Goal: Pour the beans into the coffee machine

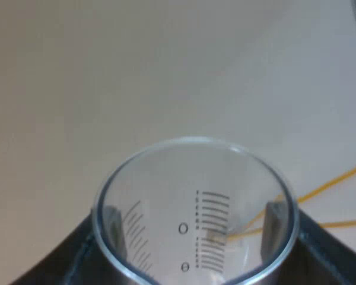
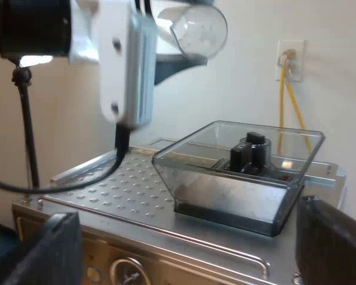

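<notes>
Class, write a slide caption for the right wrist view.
Tilted measuring glass held above the bean hopper on the espresso machine.

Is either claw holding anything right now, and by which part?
The left claw grips the measuring glass by its side wall, pinched from opposite sides below the rim. The right claw, open, holds nothing.

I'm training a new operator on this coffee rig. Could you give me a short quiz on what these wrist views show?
1. True or false: the left pincer is shut on the measuring glass.
2. What does the measuring glass hang above? A a mug; B the espresso machine; C a tamper.
3. Fill in: the right pincer, facing the bean hopper, is ____.
Key: 1 true; 2 B; 3 open.
</notes>
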### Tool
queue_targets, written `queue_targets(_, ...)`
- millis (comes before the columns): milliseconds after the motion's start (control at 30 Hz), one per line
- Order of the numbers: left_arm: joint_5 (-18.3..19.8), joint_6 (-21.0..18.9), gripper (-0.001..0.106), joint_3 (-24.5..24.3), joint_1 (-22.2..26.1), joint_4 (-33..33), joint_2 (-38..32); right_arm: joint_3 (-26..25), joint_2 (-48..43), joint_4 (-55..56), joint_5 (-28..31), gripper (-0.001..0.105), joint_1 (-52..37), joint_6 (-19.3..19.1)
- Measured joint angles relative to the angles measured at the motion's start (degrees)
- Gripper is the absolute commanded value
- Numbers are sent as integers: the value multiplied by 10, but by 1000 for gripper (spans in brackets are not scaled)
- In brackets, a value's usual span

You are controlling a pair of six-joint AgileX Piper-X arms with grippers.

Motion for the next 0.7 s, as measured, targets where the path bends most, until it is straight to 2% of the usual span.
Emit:
queue_targets(33,0,-13,28,0,0,0,-4,0,0,0,-4,78,0,0)
queue_targets(67,-1,-62,28,0,0,0,-10,0,0,-1,-15,78,0,0)
queue_targets(133,-13,-116,28,0,0,0,-22,0,0,-3,-41,78,0,1)
queue_targets(200,-38,-197,28,0,0,-1,-34,0,0,-3,-84,78,0,1)
queue_targets(233,-48,-208,28,0,0,-1,-37,0,0,-3,-96,78,0,1)
queue_targets(267,-71,-238,28,0,0,-1,-43,0,-1,-3,-119,78,0,1)
queue_targets(400,-139,-286,28,0,0,0,-58,0,-5,-2,-164,78,0,1)
queue_targets(467,-156,-295,28,0,0,0,-68,0,-7,-2,-167,78,0,2)
queue_targets(533,-169,-307,28,0,0,0,-78,0,-11,-2,-168,78,0,2)
queue_targets(633,-180,-352,28,0,0,14,-96,0,-22,-2,-168,78,0,2)
queue_targets(700,-182,-394,28,0,0,50,-116,0,-33,-2,-168,78,0,2)
